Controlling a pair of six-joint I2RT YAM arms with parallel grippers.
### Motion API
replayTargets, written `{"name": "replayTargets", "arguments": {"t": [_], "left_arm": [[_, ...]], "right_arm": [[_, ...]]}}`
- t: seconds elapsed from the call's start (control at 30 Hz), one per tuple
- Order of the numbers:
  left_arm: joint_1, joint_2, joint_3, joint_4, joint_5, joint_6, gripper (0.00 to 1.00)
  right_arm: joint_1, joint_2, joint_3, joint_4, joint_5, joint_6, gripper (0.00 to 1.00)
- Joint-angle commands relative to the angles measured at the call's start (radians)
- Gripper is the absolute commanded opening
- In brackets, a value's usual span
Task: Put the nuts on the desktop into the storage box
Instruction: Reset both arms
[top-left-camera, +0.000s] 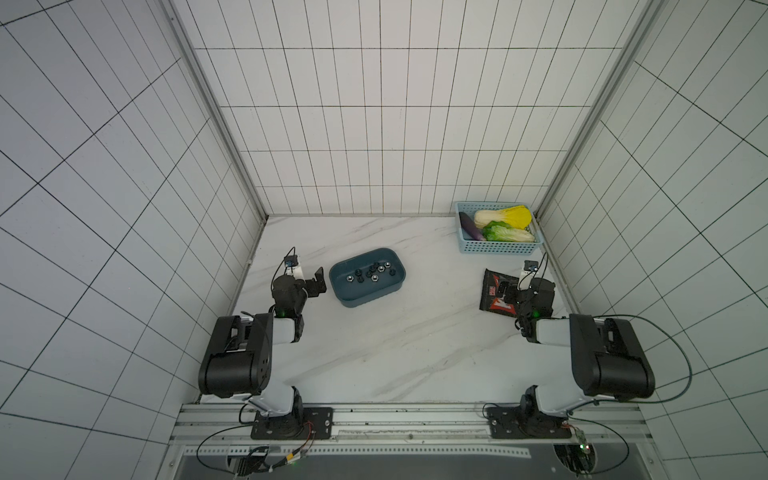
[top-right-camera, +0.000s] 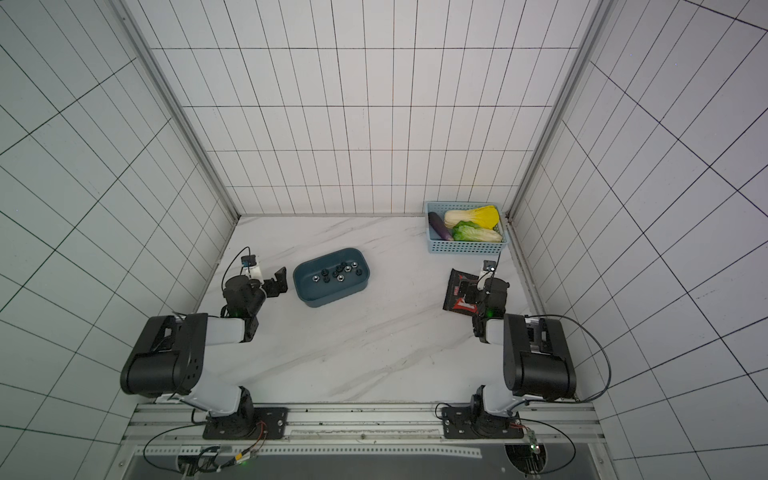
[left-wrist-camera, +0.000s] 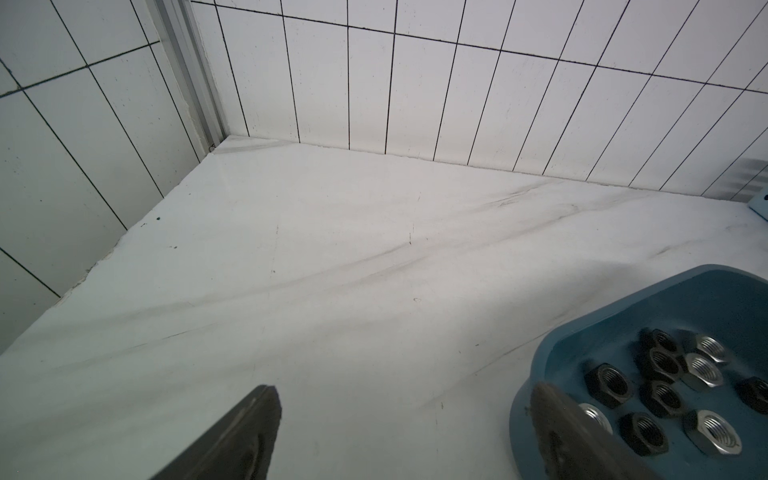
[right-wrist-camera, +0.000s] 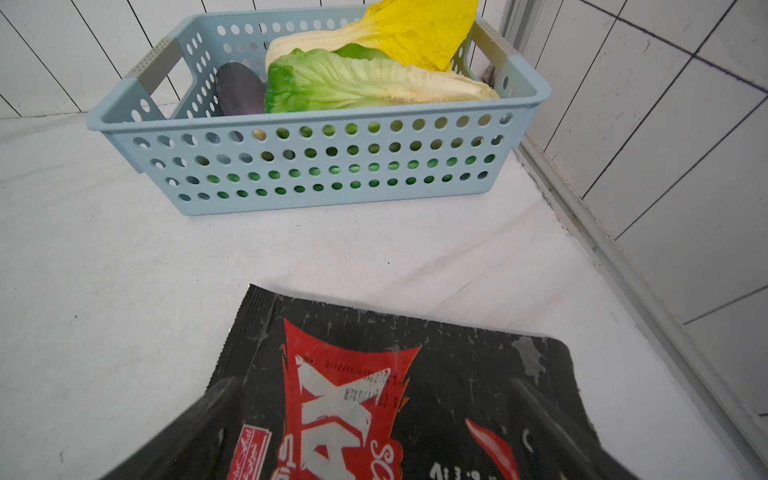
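White tiled walls (top-left-camera: 395, 124) on three sides, dark grid lines, aluminium posts (top-left-camera: 216, 112) in the back corners, a metal rail (top-left-camera: 415, 419) up front, light soft and even.

Black and shiny silver hexagonal metal nuts (left-wrist-camera: 663, 365) speckle the dark teal plastic tub (top-left-camera: 365, 297) on the grey-veined white marble desk (top-left-camera: 395, 340), with a pale blue perforated basket (right-wrist-camera: 324, 166) and red-on-black foil packet (right-wrist-camera: 457, 395).

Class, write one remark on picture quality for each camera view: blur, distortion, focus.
In both top views wide-angle distortion splays the grid lines of the tiled walls; in the left wrist view the left gripper is blurred while the hexagonal metal nuts in the dark teal plastic storage box are sharp; in the right wrist view the right gripper is blurred, the black and red foil packet sharper.
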Motion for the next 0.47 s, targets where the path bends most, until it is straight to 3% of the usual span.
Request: {"name": "replayTargets", "arguments": {"t": [0.0, 0.43], "left_arm": [[-0.006, -0.003, 0.020, -0.008, -0.012, 0.004, 0.98], [-0.008, -0.009, 0.016, -0.009, -0.019, 0.005, 0.98]], "right_arm": [[-0.005, -0.002, 0.029, -0.004, 0.000, 0.009, 0.99], [-0.005, -0.002, 0.029, -0.003, 0.000, 0.009, 0.99]]}}
